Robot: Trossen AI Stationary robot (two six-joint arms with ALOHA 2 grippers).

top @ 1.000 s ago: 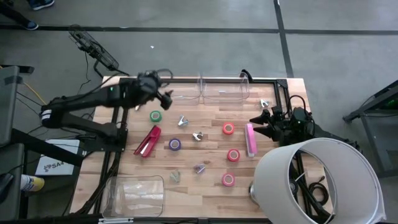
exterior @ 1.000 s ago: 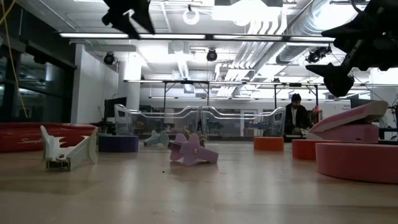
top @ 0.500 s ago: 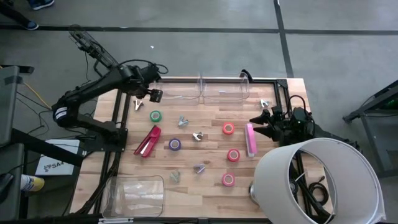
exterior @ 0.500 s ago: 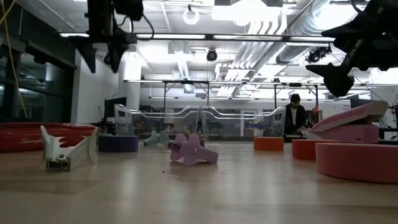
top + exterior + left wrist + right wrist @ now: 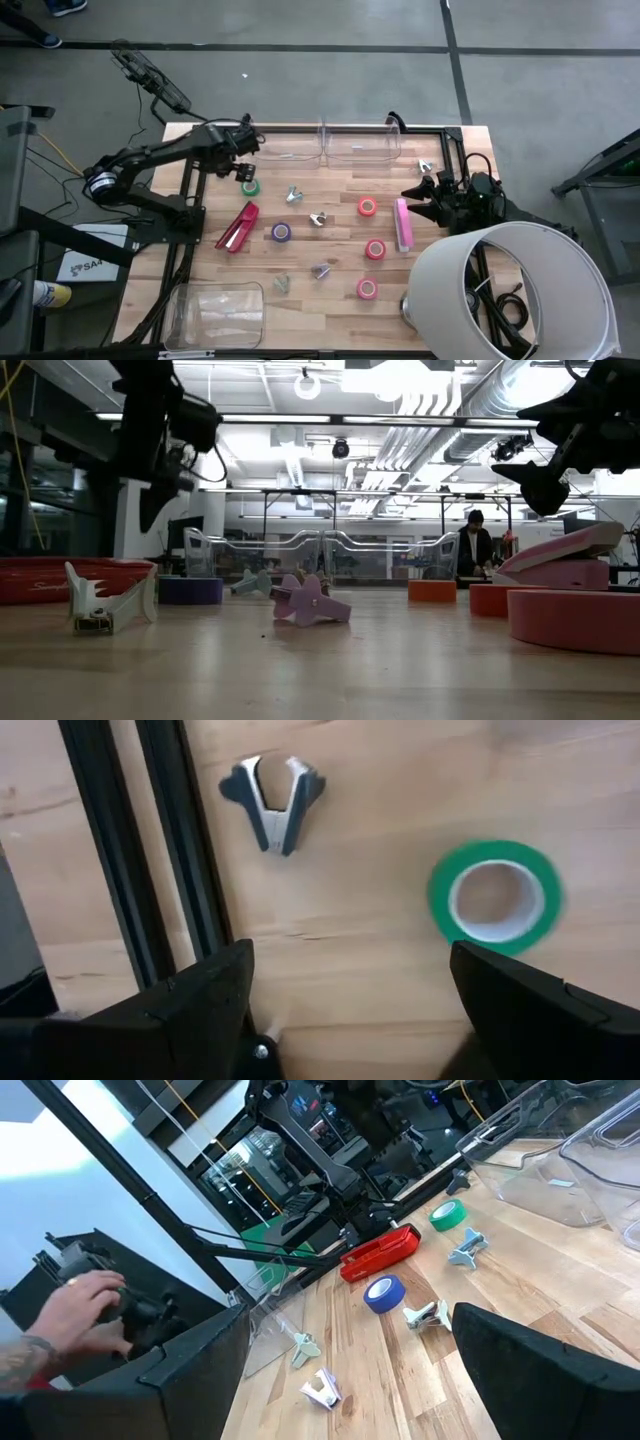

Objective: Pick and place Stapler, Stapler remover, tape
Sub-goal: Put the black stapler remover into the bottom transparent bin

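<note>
On the wooden table from above, everything lies loose — red stapler, tape, removers; nothing appears binned. The left wrist view shows the left gripper spread wide, empty, near green tape. The right gripper gapes too, waiting at the table's right edge.

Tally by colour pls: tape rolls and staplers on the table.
green tape: 1
purple tape: 1
red-pink tape: 3
red stapler: 1
pink stapler: 1
Total: 7 (5 tape rolls, 2 staplers)
</note>
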